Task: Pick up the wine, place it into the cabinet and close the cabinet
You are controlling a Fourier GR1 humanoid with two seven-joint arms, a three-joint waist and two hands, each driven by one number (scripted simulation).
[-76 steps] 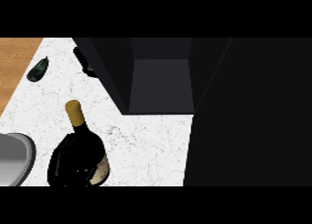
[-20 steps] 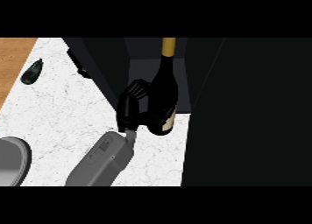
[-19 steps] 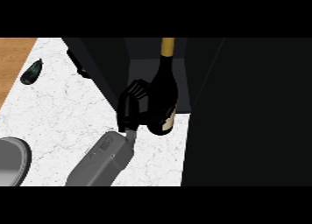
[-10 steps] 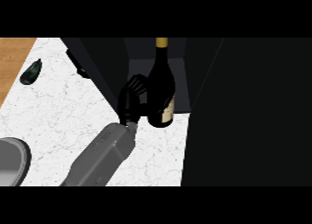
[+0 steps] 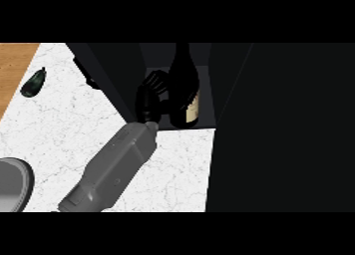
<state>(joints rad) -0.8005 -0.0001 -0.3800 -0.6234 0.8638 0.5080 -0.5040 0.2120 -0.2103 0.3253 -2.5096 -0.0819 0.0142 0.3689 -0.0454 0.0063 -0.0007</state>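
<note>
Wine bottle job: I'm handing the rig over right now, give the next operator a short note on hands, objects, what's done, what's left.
Left hand: inside the open cabinet, fingers curled round the wine bottle.
Right hand: not in view.
Wine bottle: upright in the cabinet opening, label facing the camera.
Elsewhere: a dark object lies on the counter at far left; a grey rounded item sits at the lower left edge.
Done: bottle brought into the cabinet.
Left: release it, withdraw the arm, close the cabinet.

White marble counter (image 5: 70, 124) fills the middle, grey veins running across it. Wooden surface (image 5: 7, 74) shows along the upper left. A grey rounded basin edge (image 5: 7, 184) sits at the lower left. The right side is filled by the cabinet's black panel.
</note>
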